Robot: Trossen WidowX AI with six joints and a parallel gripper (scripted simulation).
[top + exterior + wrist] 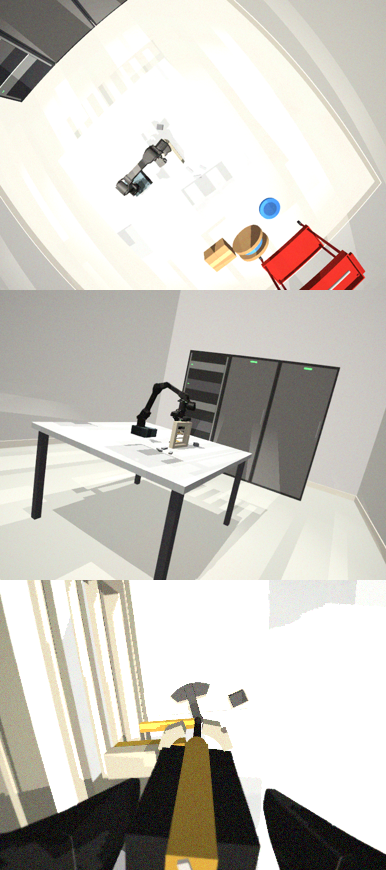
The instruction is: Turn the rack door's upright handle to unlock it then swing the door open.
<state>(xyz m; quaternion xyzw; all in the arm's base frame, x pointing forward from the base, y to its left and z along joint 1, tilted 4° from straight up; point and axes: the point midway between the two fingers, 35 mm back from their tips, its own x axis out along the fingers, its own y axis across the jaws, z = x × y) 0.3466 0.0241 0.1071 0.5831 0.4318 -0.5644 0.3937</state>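
Note:
The beige rack frame (175,152) (172,435) (7,685) stands upright on the table. Yellow parts show through its opening in the exterior view. A black handle with a gold stripe (194,815) rises between the fingers in the wrist view, beside the frame bars. My gripper (201,792) points down with open fingers on either side of the handle, a gap showing on each side. In the exterior view the gripper (180,418) is at the frame's top, its fingertips partly hidden. A yellow bar (155,726) lies beyond the handle. The door's angle is hard to tell.
A small dark block (159,126) (195,444) (238,698) lies on the table (137,468) near the frame. Several small grey pieces lie on the frame's other side, one of them a grey piece (170,452). Tall cabinets (249,414) stand behind the table.

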